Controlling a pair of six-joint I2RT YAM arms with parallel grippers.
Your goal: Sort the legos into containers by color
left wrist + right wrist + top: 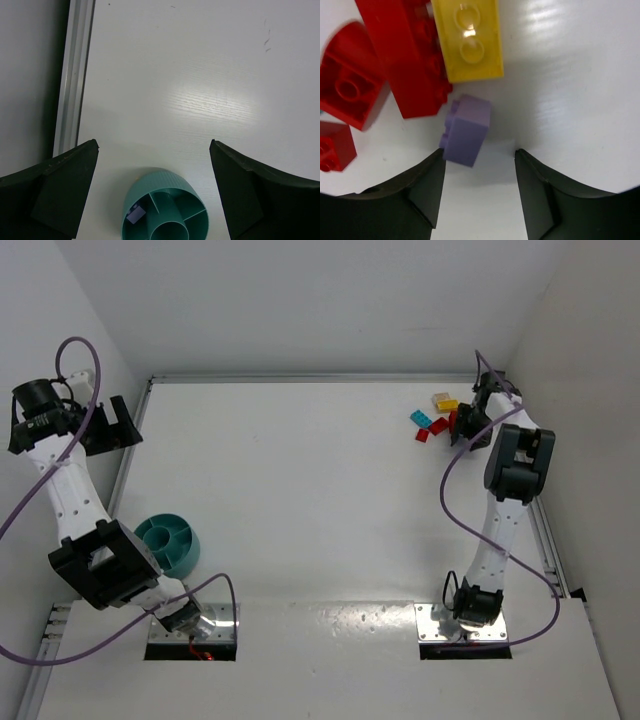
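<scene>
The round teal bowl [168,543] with dividers stands at the near left. In the left wrist view the bowl [165,207] holds a lavender brick [135,215] in its left compartment. My left gripper [154,145] is open and empty, high above the bowl. It also shows in the top view [110,425]. At the far right lie the legos: yellow [445,403], blue [421,419] and red [437,426]. My right gripper [480,152] is open, low over the table. A lavender brick [466,130] lies just ahead of its left fingertip [437,165], beside a yellow brick [467,37] and a long red brick [402,55].
More red bricks [350,92] lie left of the long one in the right wrist view. A metal rail [75,75] runs along the table's left edge. White walls enclose the table on three sides. The right arm's column [500,520] rises at the near right.
</scene>
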